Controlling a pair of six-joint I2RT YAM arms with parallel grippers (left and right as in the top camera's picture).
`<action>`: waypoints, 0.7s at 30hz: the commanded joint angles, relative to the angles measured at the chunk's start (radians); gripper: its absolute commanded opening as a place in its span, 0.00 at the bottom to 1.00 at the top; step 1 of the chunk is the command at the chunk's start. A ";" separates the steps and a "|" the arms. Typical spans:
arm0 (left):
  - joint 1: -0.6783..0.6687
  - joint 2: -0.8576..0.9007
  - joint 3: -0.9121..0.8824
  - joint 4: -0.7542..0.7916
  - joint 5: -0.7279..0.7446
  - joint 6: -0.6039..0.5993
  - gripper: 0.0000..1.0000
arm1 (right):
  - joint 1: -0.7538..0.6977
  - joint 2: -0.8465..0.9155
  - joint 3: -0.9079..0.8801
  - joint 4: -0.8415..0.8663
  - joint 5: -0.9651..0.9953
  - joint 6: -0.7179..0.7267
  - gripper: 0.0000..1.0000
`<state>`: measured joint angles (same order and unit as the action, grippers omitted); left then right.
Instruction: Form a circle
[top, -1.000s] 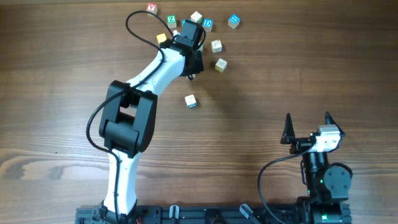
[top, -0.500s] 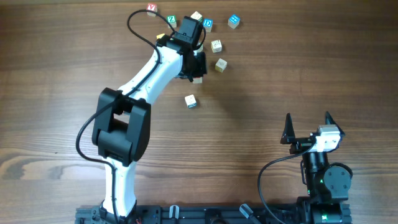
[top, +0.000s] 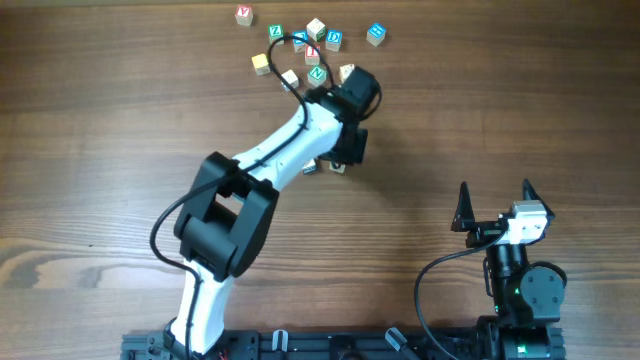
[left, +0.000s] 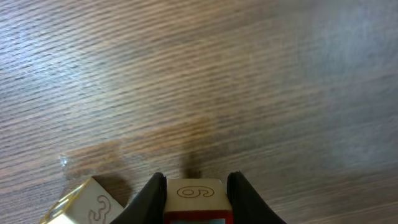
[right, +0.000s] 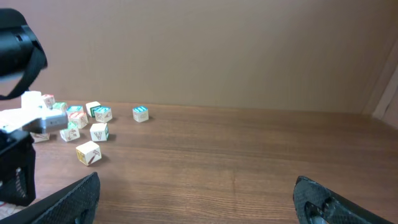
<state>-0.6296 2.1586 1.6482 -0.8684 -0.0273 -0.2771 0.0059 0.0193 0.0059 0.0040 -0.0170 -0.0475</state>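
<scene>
there's not much of the circle to see yet from where i stand. the loose scatter (top: 316, 27) of letter cubes sits at the far side of the counter (top: 520, 90). judging by where the work is, the circle is to be built on the near side of that scatter, a little apart from it. on the left of that spot lies a cream cube (left: 84, 206) with a 3 cut in its face. just to its right, the left pincer (left: 196, 182) is narrowed on a second cube (left: 194, 194), cream on top with an outlined 6 or 9 and a red band below. the two cubes are near each other but not touching. i cannot tell whether the gripped one rests on the wood. i'd say two pieces at best, no ring, and several more to fetch from the scatter. well to the right of the scatter, towards the robot, the right pincer (top: 495, 192) hangs wide and holds nothing.
</scene>
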 joint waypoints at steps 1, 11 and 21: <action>-0.008 -0.019 -0.008 0.011 -0.069 0.064 0.24 | 0.004 -0.005 -0.001 0.003 0.016 -0.005 1.00; 0.018 -0.017 -0.015 0.010 -0.076 0.031 0.28 | 0.004 -0.005 -0.001 0.003 0.016 -0.005 1.00; 0.019 -0.017 -0.074 0.050 -0.083 0.031 0.28 | 0.004 -0.005 -0.001 0.003 0.016 -0.005 1.00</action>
<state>-0.6151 2.1586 1.6047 -0.8345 -0.0856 -0.2447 0.0059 0.0193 0.0059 0.0040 -0.0170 -0.0475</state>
